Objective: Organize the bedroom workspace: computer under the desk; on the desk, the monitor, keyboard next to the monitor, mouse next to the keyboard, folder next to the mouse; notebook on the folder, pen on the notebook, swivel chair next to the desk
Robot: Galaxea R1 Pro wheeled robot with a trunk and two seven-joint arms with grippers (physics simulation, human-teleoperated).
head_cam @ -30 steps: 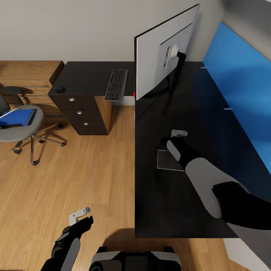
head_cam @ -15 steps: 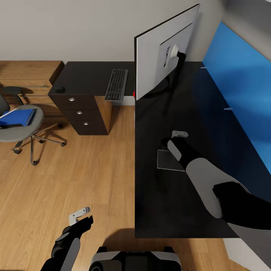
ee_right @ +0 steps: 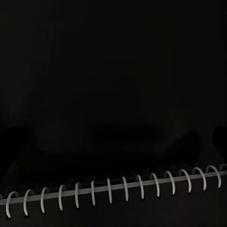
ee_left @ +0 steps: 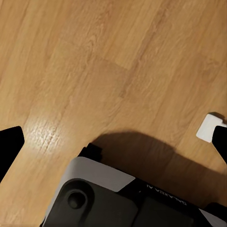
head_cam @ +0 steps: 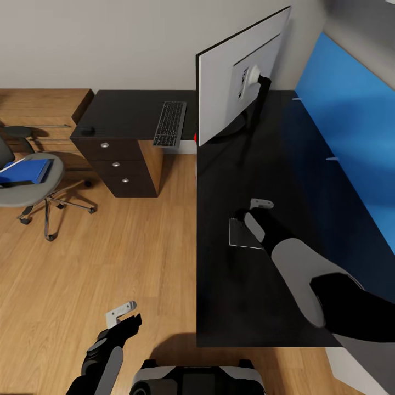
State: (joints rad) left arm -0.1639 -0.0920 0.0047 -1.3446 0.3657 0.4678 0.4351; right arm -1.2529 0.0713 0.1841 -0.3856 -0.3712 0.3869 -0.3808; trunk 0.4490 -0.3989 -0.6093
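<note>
My right gripper (head_cam: 243,213) hangs open just above the dark notebook (head_cam: 241,237), which lies on the black desk (head_cam: 236,291). Its spiral binding (ee_right: 113,191) shows close up between the spread fingertips (ee_right: 9,142). My left gripper (head_cam: 130,320) is open over the wood floor. The monitor (head_cam: 241,71) stands on the desk with its grey back to me. The keyboard (head_cam: 170,123) and mouse (head_cam: 86,130) lie on the desk's far wing. The blue folder (head_cam: 24,170) rests on the swivel chair (head_cam: 33,189) at the left. A red light of the computer (head_cam: 195,136) peeks from under the desk. The pen is out of view.
A dark drawer unit (head_cam: 118,164) stands under the desk's far wing. A low wood shelving counter (head_cam: 44,104) sits behind the chair. A blue wall panel (head_cam: 351,142) runs along the desk's right side. My base (ee_left: 118,198) is below the left gripper.
My right gripper has drawn back toward me and now sits over the notebook's far edge. The left gripper has shifted slightly to the right.
</note>
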